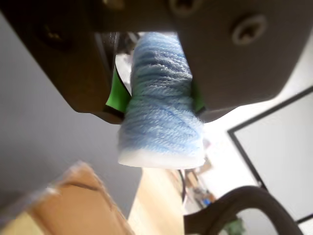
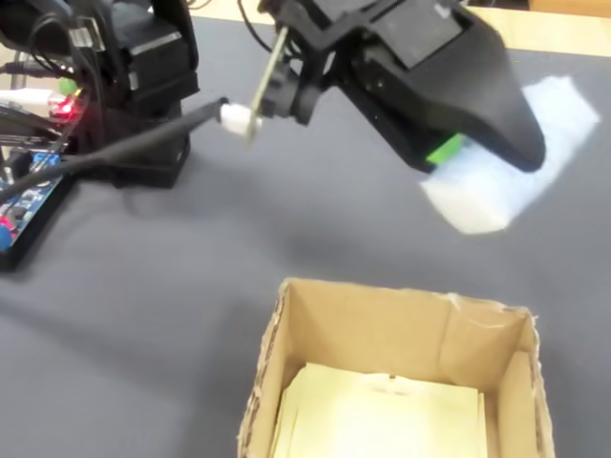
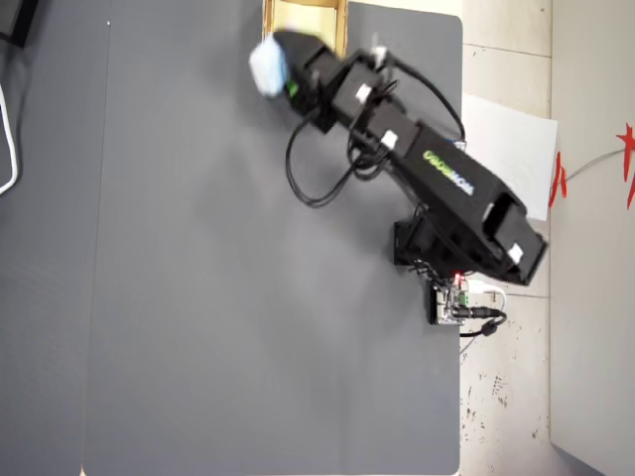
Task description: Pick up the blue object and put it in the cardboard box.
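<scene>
Right now I'm seeing the gripper [image 1: 159, 105] pinching the blue object [image 1: 161, 117] btwn its dark jaws, green pads pressing both sides in the wrist view. In the fixed view the pad [image 2: 477, 196] is hanging above the mat, beyond the far-right rim of the cardboard box [image 2: 382, 329], w/ pale sheets lying inside. Overhead, the arm [image 3: 417, 169] is reaching toward the box [image 3: 305, 12] at the top edge.
</scene>
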`<state>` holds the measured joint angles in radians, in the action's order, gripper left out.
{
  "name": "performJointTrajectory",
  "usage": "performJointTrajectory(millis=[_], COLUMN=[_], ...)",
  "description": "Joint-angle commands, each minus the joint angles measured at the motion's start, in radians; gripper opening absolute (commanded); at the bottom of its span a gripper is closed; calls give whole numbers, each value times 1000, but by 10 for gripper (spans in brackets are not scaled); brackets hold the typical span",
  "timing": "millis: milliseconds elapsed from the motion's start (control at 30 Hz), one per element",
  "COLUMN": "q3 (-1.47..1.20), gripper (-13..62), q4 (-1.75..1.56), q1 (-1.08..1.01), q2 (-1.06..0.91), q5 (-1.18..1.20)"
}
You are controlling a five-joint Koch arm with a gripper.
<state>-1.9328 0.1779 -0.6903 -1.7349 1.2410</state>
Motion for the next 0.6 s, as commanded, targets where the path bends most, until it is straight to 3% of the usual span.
performJointTrajectory(millis=[0, 67, 400, 500, 567], q3=[100, 170, 132, 127, 118], gripper=[76, 76, 81, 213, 262], q4=[2, 34, 89, 89, 91], q1=[-29, -137, -247, -249, -244], q2=[17, 121, 212, 215, 213], q5=[2, 3, 41, 89, 123])
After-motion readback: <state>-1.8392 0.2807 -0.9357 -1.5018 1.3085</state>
